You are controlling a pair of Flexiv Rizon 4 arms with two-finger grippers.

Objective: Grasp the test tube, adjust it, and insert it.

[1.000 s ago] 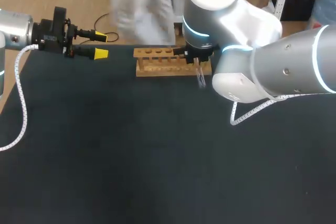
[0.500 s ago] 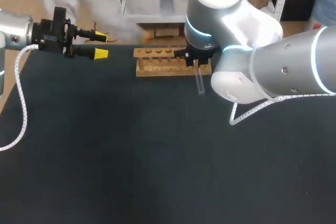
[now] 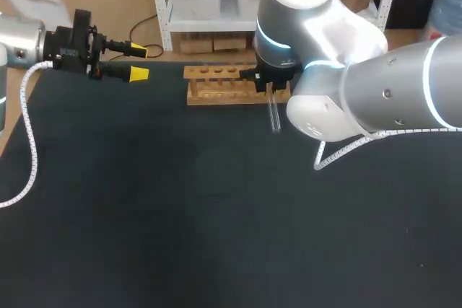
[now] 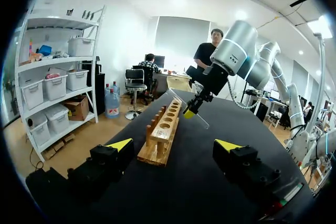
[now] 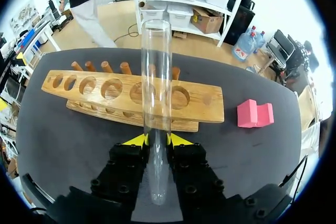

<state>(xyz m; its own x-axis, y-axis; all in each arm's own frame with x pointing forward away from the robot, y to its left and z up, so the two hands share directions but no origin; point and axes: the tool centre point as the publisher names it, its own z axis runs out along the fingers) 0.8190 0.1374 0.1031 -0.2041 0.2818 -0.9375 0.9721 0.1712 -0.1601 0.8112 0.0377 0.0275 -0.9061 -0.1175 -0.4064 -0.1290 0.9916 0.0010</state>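
Adjustment step: right tool (image 5: 156,140) pinching the tube (image 5: 156,72), tilted beside the rack (image 5: 207,102); next move likely needs it upright over a hole.

The test tube (image 5: 156,77) is clear, empty glass, clamped between the yellow tips of the right gripper (image 5: 156,140). It juts out well ahead of the fingers. From above it hangs just in front of the right end of the rack (image 3: 216,84), off the table and in none of the holes. The rack is pale wood, with a top plank bearing a row of round holes and pegs along its far side.
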